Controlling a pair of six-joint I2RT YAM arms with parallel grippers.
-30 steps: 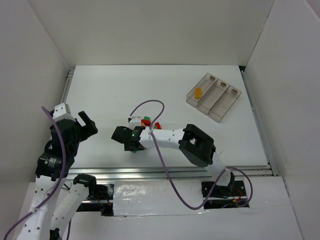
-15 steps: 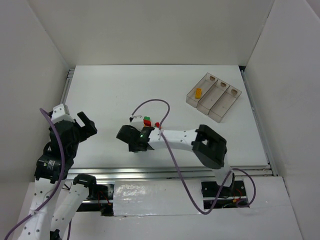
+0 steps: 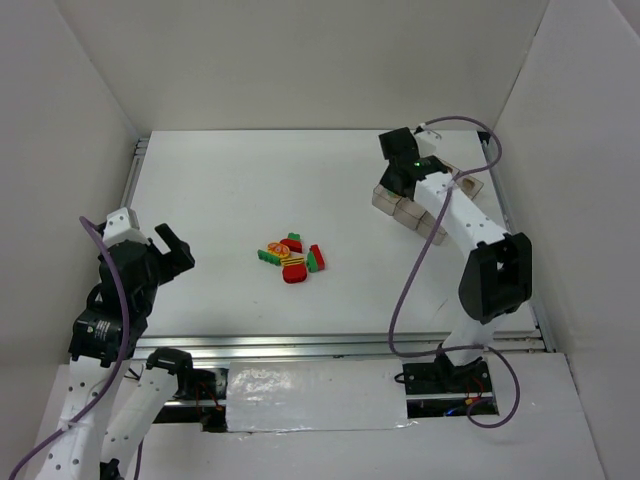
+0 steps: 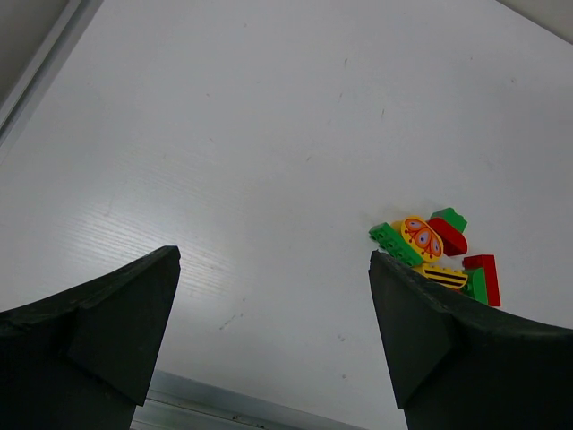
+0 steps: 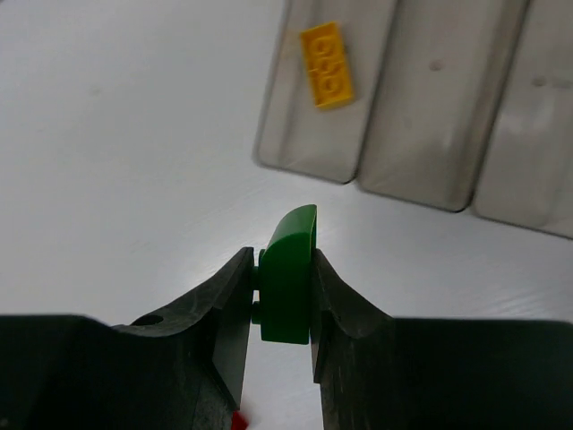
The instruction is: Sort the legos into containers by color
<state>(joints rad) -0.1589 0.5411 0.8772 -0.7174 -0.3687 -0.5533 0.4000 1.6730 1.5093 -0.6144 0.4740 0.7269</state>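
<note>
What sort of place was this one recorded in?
Probably a lab robot cell: a white table walled by plain white panels, left arm and right arm mounted at its edge, toy bricks and a compartment tray.

You see a white surface (image 3: 220, 190) boxed by plain white walls (image 3: 300, 60), a metal rail (image 3: 300, 346) along its near edge.

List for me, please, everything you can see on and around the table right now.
Table: one, white, under everything.
Tray: one, clear and smoky, three compartments, far right of the table.
Yellow brick: one, yellow, in the tray's end compartment, leftmost in the right wrist view.
Brick pile: several, red, green and yellow, table centre; exact count unclear.
Green brick: one, green, held near the tray.
Left gripper: one, black, near left, open, holding nothing.
Right gripper: one, black, shut on the green brick.
</note>
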